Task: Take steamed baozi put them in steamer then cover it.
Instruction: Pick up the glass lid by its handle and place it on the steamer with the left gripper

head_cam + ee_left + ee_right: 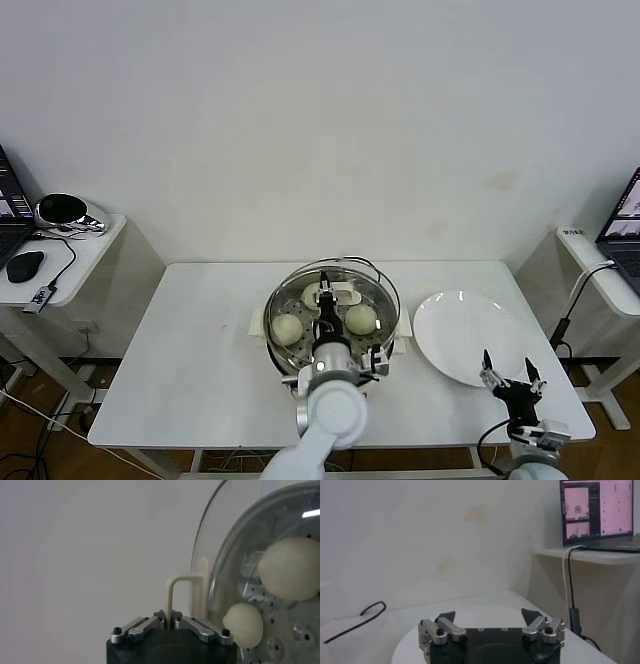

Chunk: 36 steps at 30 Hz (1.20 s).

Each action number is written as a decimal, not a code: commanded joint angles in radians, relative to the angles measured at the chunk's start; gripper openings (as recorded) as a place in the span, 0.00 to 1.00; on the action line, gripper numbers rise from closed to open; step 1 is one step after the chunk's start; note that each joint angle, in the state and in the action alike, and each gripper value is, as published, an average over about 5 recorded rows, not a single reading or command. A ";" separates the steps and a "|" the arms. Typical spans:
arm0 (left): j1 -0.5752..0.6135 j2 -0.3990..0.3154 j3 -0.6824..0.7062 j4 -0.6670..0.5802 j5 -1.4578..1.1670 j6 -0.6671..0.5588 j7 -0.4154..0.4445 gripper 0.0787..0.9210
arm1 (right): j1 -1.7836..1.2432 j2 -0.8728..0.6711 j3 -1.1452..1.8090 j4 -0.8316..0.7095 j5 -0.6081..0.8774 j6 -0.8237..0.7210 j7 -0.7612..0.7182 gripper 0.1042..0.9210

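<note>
My left gripper (pixel 170 616) pinched tight on the cream loop handle (pixel 181 592) of the clear glass lid (pixel 375 275), held over the shiny steel steamer (pixel 285 355) mid white table (pixel 190 350). Smooth cream baozi (pixel 287 328) sit on its perforated tray. Right gripper (pixel 511 379) fingers wide, beside the flat white plate (pixel 462 335). Plain white wall behind.

The steamer (pixel 283 345) is shiny stainless steel, its inner tray perforated metal. Over it sits a clear glass lid (pixel 215 555) with a smooth cream plastic handle (pixel 182 592). The steamed baozi (pixel 360 319) look matt and smooth — soft dough. The plate (pixel 465 335) is glossy white; the counter (pixel 200 350) is flat, matt white.
</note>
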 commanded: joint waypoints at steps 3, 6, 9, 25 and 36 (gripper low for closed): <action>0.006 -0.006 0.006 0.031 0.053 0.043 0.026 0.07 | 0.000 0.001 -0.001 -0.008 -0.005 0.003 0.000 0.88; 0.008 -0.006 0.003 0.029 0.057 0.043 0.032 0.07 | -0.001 -0.001 0.000 -0.009 -0.006 0.004 0.000 0.88; 0.013 -0.005 0.000 0.023 0.062 0.043 0.038 0.07 | 0.000 -0.002 0.001 -0.009 -0.006 0.004 0.000 0.88; 0.013 0.003 -0.003 0.034 0.070 0.042 0.048 0.07 | -0.004 0.006 -0.001 -0.005 -0.012 0.008 0.000 0.88; 0.021 0.018 0.004 0.030 0.064 0.041 0.037 0.07 | -0.007 0.013 0.001 -0.004 -0.015 0.012 0.000 0.88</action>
